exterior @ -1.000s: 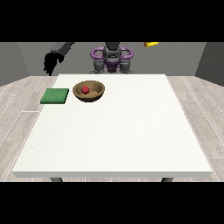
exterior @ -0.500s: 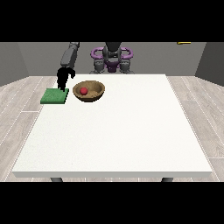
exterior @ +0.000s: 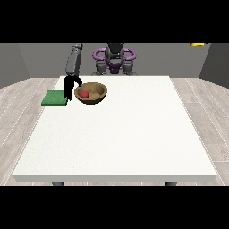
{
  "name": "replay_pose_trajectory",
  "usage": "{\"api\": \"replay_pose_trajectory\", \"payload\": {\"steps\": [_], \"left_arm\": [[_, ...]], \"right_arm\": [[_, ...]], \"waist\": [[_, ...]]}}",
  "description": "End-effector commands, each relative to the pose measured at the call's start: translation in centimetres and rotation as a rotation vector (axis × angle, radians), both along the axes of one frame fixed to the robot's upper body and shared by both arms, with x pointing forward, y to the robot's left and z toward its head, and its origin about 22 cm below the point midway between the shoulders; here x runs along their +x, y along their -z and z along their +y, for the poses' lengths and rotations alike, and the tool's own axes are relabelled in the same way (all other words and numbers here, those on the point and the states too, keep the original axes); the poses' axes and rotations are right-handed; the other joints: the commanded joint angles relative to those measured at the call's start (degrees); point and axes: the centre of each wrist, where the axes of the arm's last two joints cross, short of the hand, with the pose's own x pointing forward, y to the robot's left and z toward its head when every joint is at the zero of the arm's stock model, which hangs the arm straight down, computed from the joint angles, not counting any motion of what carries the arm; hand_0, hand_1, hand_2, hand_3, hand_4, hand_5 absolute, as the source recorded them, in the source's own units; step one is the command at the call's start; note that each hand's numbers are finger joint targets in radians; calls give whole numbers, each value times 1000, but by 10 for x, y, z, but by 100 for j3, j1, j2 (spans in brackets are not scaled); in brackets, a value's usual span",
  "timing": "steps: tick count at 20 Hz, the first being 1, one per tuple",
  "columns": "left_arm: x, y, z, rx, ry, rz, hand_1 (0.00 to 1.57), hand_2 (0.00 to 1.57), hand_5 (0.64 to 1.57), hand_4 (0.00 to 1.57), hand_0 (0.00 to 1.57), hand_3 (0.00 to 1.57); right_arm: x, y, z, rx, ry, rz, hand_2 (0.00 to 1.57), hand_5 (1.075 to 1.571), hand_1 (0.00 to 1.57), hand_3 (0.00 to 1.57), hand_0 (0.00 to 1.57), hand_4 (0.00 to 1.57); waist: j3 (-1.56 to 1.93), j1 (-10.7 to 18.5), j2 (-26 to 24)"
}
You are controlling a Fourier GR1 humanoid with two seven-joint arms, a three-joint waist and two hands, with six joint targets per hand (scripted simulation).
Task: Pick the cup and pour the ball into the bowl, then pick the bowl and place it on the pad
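Presently the hand at the view's left (exterior: 69, 86) hangs low over the far-left part of the white table (exterior: 120, 143), at the end of a grey forearm that drops steeply from the robot's shoulder. It sits between the green pad (exterior: 54, 98) and the wooden bowl (exterior: 91, 93), just beside the bowl's left rim; whether it touches the rim, cannot tell. Its fingers point down toward the tabletop, but whether they are spread, curled or pinching anything is not readable at this scale.

Bowl: upright on the table, near the far-left corner, brown, shallow. Red ball (exterior: 84, 94) lies inside it, toward the left side of the hollow.

Pad: flat, dark green, at the table's left edge, just left of the hand and apart from the bowl.

Part of the yellow cup can be made out at the view's top edge, right of the robot's torso. Robot torso (exterior: 114, 58) stands behind the far edge, centre. The other hand does not show.
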Motion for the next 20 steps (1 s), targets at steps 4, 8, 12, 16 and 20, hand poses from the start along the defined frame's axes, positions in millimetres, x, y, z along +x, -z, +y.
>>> {"api": "replay_pose_trajectory", "payload": {"steps": [4, 8, 12, 16, 20], "left_arm": [[-20, -18, 24, 5, 6, -46, 0, 0, 1533, 1019, 0, 0], [-20, -26, 23, 13, 13, -71, 0, 0, 1539, 1013, 0, 0], [-25, -38, 20, 22, 25, -101, 0, 0, 1538, 1017, 0, 0], [-28, -36, 29, 15, 23, -88, 0, 0, 1537, 1022, 0, 0], [-36, -58, 38, 3, 55, -141, 0, 0, 1543, 1022, 0, 0]], "right_arm": [[8, 11, 1, -17, 8, -22, 0, 1552, 0, 0, 0, 509], [17, 4, 11, -13, 14, -67, 0, 1548, 0, 0, 0, 469], [-2, 20, 9, -9, 22, -72, 0, 1547, 0, 0, 0, 458], [27, -2, 16, 0, 3, -82, 0, 1550, 0, 0, 0, 463], [23, 6, 14, 2, 89, -89, 0, 1556, 0, 0, 0, 498]], "waist": [[2, 9, 288], [1, 71, 517], [3, 152, 572], [0, 151, 573], [5, 320, 884]]}}
